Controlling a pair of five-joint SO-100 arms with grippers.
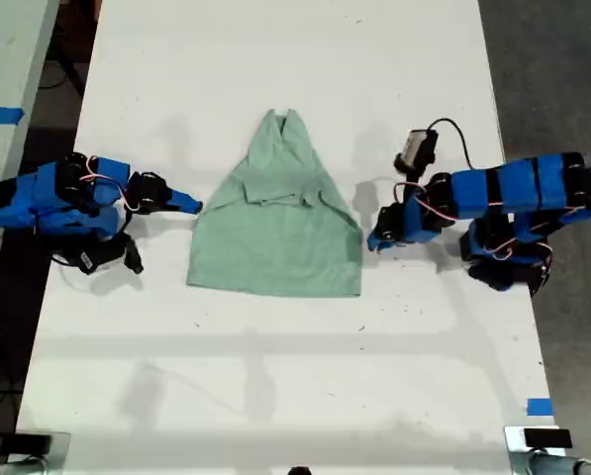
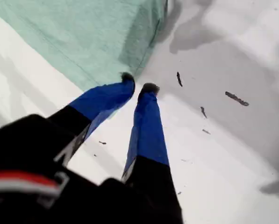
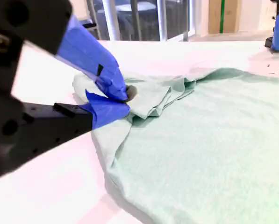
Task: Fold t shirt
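The t shirt lies mid-table, sleeves already folded in, hem toward the exterior view's bottom. My first gripper is nearly closed and empty, its tips just beside the hem corner. My second gripper is pinched on the shirt's bunched edge. The cloth looks soft, light and floppy; grab corners or folded edges.

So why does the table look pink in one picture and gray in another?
In the second wrist view strong light washes the table out pinkish, and the t shirt turns pale and soft. In the first wrist view shadow covers the table's far part, so it looks gray. The exterior view is evenly lit, with faint arm shadows.
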